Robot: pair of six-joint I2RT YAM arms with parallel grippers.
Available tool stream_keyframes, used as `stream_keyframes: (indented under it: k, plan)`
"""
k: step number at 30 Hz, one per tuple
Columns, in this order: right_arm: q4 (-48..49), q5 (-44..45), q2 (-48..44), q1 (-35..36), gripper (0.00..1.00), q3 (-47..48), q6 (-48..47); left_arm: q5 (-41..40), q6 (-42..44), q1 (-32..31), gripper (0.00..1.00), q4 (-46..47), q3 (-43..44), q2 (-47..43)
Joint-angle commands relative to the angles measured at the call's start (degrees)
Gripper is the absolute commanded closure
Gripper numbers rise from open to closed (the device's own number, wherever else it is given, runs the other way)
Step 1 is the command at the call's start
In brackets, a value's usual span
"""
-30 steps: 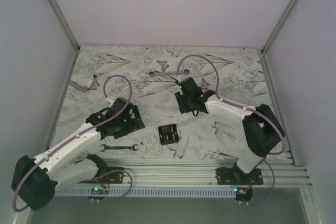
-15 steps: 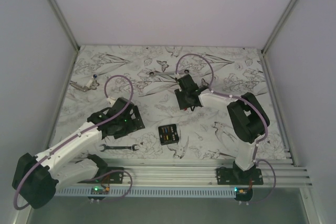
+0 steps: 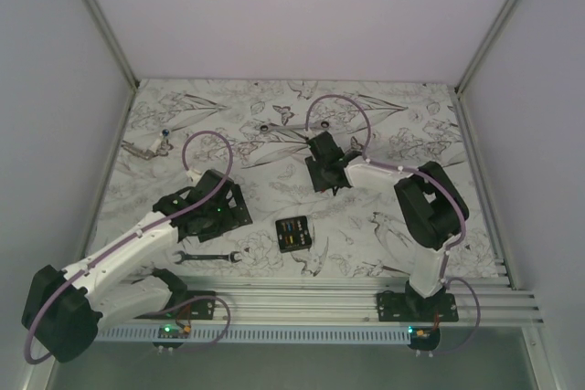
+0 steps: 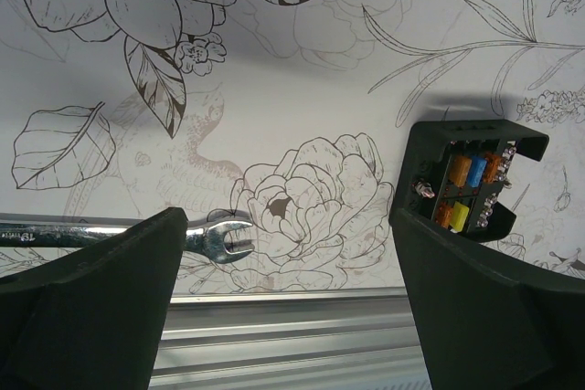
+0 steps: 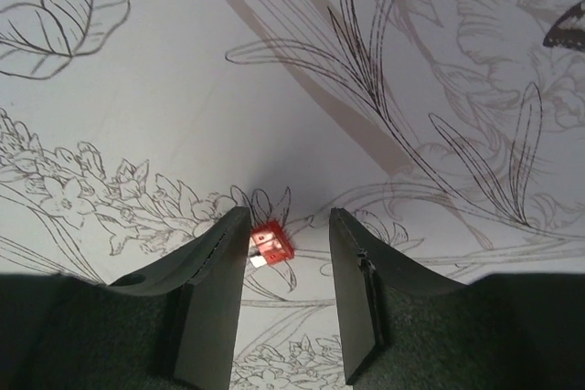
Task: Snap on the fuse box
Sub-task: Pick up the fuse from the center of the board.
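The fuse box is a small black square box lying on the patterned table between the two arms, with orange, blue and yellow fuses showing inside. It also shows in the left wrist view, beside my right-hand finger. My left gripper is open and empty, hanging left of the box. My right gripper is open, its jaws standing either side of a small loose red fuse on the table; the fuse sits close to the left finger.
A silver wrench lies just in front of the left gripper, its open end in the left wrist view. Another tool lies at the far left. A long double-ended ring wrench lies at the back. A metal rail runs along the near edge.
My right arm has folded in and its gripper has come down to just above the table. The left arm and the fuse box have hardly moved.
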Motion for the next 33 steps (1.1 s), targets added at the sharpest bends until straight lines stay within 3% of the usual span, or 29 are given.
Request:
stream_keyframes:
  k: [1,16,33]
  plan:
    - [-4.23,2.33,-1.93,0.28,0.53,-2.54,-0.16,0.03,0.64,-0.14,0.01,-0.45,0.66,-0.28]
    - [-7.20,-4.44,-3.36,-0.23,0.52,-0.08,3.18,0.10,0.65,-0.14,0.01,-0.48,0.42,-1.50]
    - [-10.57,-2.88,1.99,-1.76,0.58,5.80,6.61,-0.32,0.64,-0.14,0.01,-0.48,-0.31,-2.40]
